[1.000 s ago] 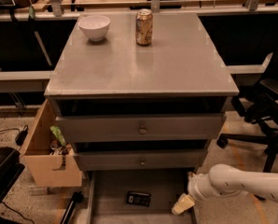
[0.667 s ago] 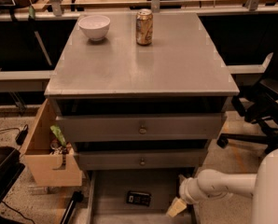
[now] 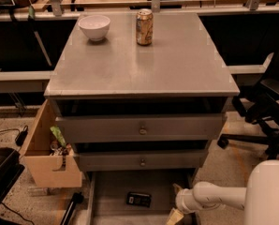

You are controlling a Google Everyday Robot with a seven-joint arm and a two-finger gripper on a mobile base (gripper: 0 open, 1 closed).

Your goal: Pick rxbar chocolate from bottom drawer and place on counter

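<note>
The rxbar chocolate (image 3: 138, 199), a small flat black bar, lies on the floor of the open bottom drawer (image 3: 111, 205). My gripper (image 3: 175, 214) hangs at the end of the white arm over the drawer's right side, to the right of the bar and apart from it. Its pale fingertips (image 3: 174, 216) point down toward the drawer floor. The grey counter (image 3: 144, 64) is the cabinet's top, above the two knobbed drawers.
A white bowl (image 3: 94, 27) and a gold can (image 3: 144, 27) stand at the back of the counter. A tan wooden box (image 3: 48, 158) hangs on the cabinet's left side. A black office chair (image 3: 266, 107) stands to the right. A workbench runs behind.
My arm has moved left and further over the open drawer, so the gripper is closer to the bar. The bar has not moved.
</note>
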